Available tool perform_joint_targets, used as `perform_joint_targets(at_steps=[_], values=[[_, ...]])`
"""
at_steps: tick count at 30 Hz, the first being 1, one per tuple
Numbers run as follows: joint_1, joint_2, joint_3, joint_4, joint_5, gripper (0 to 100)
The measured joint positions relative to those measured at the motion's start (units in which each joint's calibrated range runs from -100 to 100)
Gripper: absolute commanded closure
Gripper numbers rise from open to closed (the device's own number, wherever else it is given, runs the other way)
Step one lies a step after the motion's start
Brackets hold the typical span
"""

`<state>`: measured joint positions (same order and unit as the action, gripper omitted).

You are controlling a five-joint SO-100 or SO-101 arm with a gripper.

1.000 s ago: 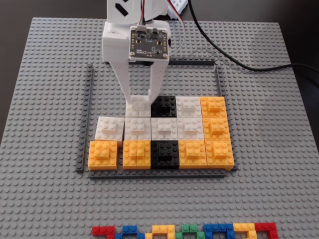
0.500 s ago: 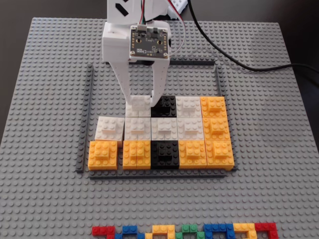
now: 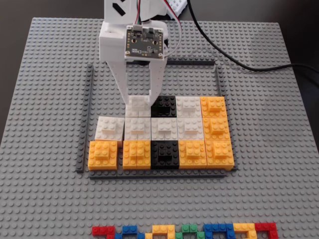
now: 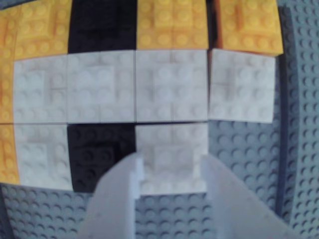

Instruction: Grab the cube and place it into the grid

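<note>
The white cube (image 3: 138,107) sits seated in the grid's (image 3: 85,119) back row, just left of a black block (image 3: 164,104) and behind the row of white blocks. My gripper (image 3: 139,97) stands straight above it, and its two white fingers straddle the cube's raised top plate with a little slack. In the wrist view the cube (image 4: 172,149) lies flat between the fingertips of my gripper (image 4: 170,162), flush with the white block in front. The gripper is open.
Orange, white and black blocks fill the grid's front rows (image 3: 159,149). A row of small multicoloured bricks (image 3: 184,231) lies at the near edge of the grey baseplate (image 3: 279,149). A black cable (image 3: 239,62) crosses the back right.
The right finger swung outward off the cube's top plate, and the arm has since risen slightly and shifted left. The cube has stayed in place.
</note>
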<state>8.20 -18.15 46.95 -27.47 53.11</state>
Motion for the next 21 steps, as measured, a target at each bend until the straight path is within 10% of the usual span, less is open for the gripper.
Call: perform_joint_targets(at_steps=[21], values=[[0.0, -17.13, -0.79, 7.33, -0.73, 85]])
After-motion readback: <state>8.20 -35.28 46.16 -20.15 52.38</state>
